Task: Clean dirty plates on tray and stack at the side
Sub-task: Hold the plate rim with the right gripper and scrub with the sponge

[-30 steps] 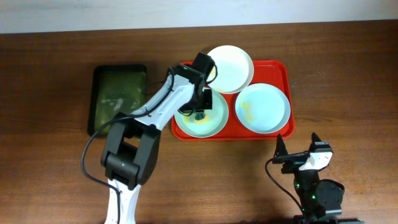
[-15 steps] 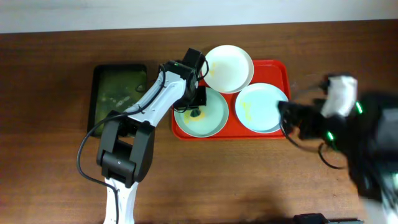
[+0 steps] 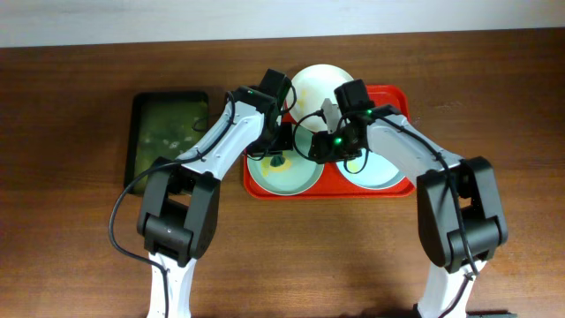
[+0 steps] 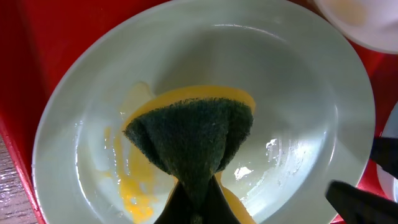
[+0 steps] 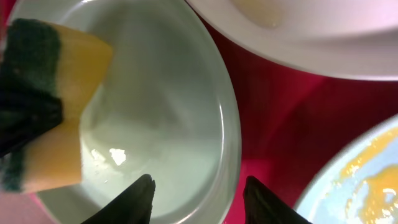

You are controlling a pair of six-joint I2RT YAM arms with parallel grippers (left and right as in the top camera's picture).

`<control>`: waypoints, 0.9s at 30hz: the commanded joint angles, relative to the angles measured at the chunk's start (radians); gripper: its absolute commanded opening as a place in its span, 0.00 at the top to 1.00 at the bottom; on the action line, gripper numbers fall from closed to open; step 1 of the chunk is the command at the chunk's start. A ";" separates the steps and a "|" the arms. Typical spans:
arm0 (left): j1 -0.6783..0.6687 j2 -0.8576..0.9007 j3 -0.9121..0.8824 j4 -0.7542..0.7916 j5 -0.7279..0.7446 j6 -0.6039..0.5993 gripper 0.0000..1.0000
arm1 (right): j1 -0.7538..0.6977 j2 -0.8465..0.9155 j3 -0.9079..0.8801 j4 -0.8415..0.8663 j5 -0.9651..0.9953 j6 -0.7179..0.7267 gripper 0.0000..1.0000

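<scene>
L gripper (image 4: 194, 208) is pinched tight on a sponge (image 4: 193, 137), green pad toward cam, yellow foam behind. Sponge sits low in the plate (image 4: 298, 87), touching or just off it, can't tell. Yellow smear (image 4: 134, 193) beside it isn't wiped yet. R gripper (image 5: 198, 190) is about half open w/ nothing in it, fingers either side of that plate's R rim. Plate lies on the tray (image 3: 400, 99), white plate (image 3: 313, 81) behind, 2nd plate (image 3: 378, 175) to its R. None are stacked at the side.

Risks, IMO:
- R fingers clamp only the lip, so plate tips or skids under scrub pressure.
- Wrists are v. close, so a wide sponge stroke could hit R fingers.
- White plate's edge is just beside & could get knocked.
</scene>
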 commanded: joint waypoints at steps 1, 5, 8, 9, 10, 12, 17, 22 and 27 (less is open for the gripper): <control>-0.001 -0.023 0.008 0.001 0.011 0.016 1.00 | 0.011 0.051 0.005 0.014 0.056 -0.007 0.52; -0.001 -0.023 0.008 0.002 0.010 0.016 1.00 | 0.008 0.073 0.005 0.015 0.056 -0.007 0.75; -0.003 -0.022 0.008 0.002 0.011 0.050 1.00 | 0.008 0.073 0.005 0.013 0.055 -0.003 0.91; -0.009 -0.021 0.008 0.001 0.011 0.065 1.00 | 0.008 0.073 0.005 0.013 0.052 -0.003 0.96; -0.020 -0.018 0.008 0.002 0.012 0.065 1.00 | 0.008 0.073 0.005 0.013 0.051 0.005 0.96; -0.040 0.000 0.007 0.000 0.011 0.064 1.00 | 0.007 0.073 0.005 0.012 0.047 0.005 0.96; -0.064 0.080 0.006 0.009 -0.010 0.061 0.94 | -0.036 0.073 0.005 -0.010 0.003 0.004 0.96; -0.056 0.135 0.008 -0.021 -0.255 0.061 0.67 | -0.035 0.073 0.005 -0.013 0.000 0.004 0.96; 0.013 0.134 0.074 -0.109 -0.376 0.061 1.00 | -0.036 0.073 0.005 -0.013 0.000 0.004 0.96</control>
